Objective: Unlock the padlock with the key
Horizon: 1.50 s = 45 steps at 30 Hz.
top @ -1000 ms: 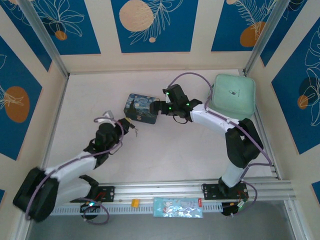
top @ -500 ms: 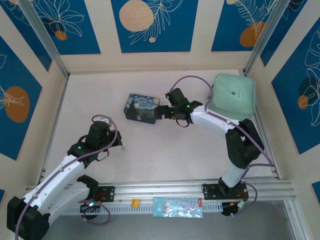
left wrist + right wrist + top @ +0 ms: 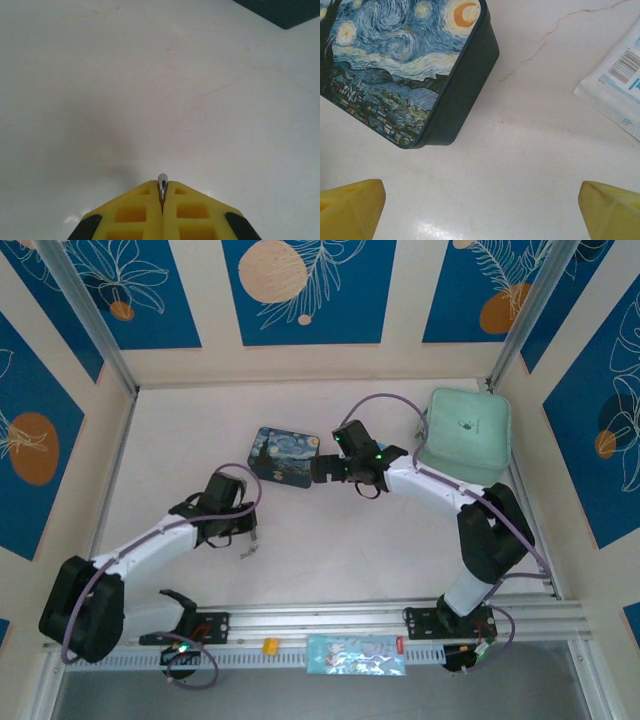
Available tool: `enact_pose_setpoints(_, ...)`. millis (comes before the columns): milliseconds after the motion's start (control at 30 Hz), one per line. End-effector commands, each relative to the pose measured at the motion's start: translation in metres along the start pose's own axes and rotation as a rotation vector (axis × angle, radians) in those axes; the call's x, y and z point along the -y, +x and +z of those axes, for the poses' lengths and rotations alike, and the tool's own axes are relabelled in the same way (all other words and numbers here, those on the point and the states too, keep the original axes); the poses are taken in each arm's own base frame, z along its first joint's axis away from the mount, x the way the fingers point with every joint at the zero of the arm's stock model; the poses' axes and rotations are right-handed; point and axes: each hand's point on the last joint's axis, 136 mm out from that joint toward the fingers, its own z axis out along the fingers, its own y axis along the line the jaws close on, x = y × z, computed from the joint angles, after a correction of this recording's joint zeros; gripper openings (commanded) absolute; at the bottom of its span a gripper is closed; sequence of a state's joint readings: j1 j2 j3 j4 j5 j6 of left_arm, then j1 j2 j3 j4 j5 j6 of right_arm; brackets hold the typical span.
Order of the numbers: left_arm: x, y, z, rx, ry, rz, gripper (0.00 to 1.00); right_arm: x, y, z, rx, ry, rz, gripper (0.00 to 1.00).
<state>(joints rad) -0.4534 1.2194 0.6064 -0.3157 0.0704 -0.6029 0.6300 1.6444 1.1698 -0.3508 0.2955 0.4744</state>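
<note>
Left pincer (image 3: 162,190) has swung inward, clamped on the key (image 3: 162,179); right pincer (image 3: 480,195) gapes wide.

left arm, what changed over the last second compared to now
The left gripper, now shut on the key, pulled back from the near edge of the tin toward the arm bases, first swinging left and then back right. No grab or release is visible. The right gripper stayed open at the tin's right end, shifting only slightly. The tin and the mint box did not move.
</note>
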Motion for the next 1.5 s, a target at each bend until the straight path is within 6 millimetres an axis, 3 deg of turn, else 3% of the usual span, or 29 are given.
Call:
enact_pose_setpoints(0, 0.009, -0.026, 0.006, 0.086, 0.028, 0.001, 0.00, 0.010, -0.006, -0.009, 0.042, 0.020, -0.015, 0.99)
enact_pose_setpoints(200, 0.000, -0.023, 0.021, 0.085, 0.003, -0.021, 0.01, 0.039, -0.019, -0.013, 0.122, 0.105, -0.116, 0.99)
enact_pose_setpoints(400, -0.011, -0.020, 0.025, 0.091, -0.044, -0.023, 0.12, 0.074, -0.036, -0.023, 0.225, 0.181, -0.263, 0.99)
enact_pose_setpoints(533, -0.014, -0.021, 0.028, 0.092, -0.055, -0.026, 0.19, 0.108, -0.044, -0.035, 0.308, 0.215, -0.221, 0.99)
enact_pose_setpoints(700, -0.013, -0.024, 0.029, 0.094, -0.059, -0.027, 0.24, 0.154, -0.038, -0.037, 0.356, 0.247, -0.129, 0.99)
enact_pose_setpoints(1033, -0.026, -0.058, -0.011, 0.271, -0.122, -0.040, 0.61, 0.189, -0.020, -0.030, 0.422, 0.219, -0.127, 0.99)
enact_pose_setpoints(1267, -0.040, -0.094, -0.046, 0.433, -0.177, -0.034, 0.77, 0.201, -0.018, -0.027, 0.506, 0.205, -0.127, 0.99)
enact_pose_setpoints(1467, -0.063, -0.114, -0.065, 0.526, -0.289, -0.007, 0.83, 0.213, -0.014, -0.027, 0.523, 0.137, -0.059, 0.99)
